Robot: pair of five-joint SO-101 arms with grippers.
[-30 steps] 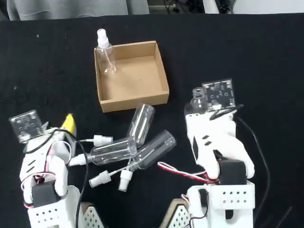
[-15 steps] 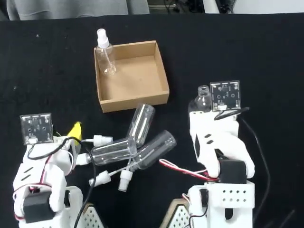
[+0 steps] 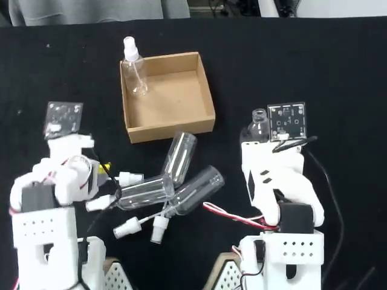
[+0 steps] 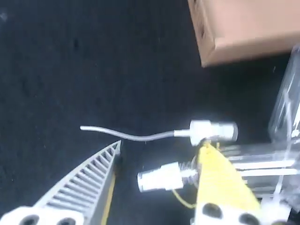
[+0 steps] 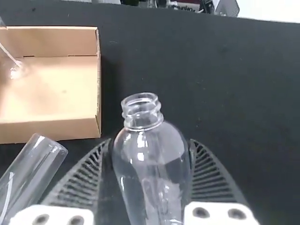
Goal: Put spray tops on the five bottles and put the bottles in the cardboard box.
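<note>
my right gripper (image 5: 151, 143) is clamped on a capless bottle (image 5: 140, 110), neck up, presumably to take a top. my left gripper (image 4: 161, 147) stands apart over a loose spray top (image 4: 164, 177), near the cardboard box (image 3: 171, 130).

You won't find any text, label or number you can read here. The cardboard box (image 3: 172, 128) shows you plain brown walls and the open-necked bottle (image 5: 150, 150) is bare clear plastic. Any marks on the right wrist's circuit board (image 3: 287, 121) are too small to make out.
</note>
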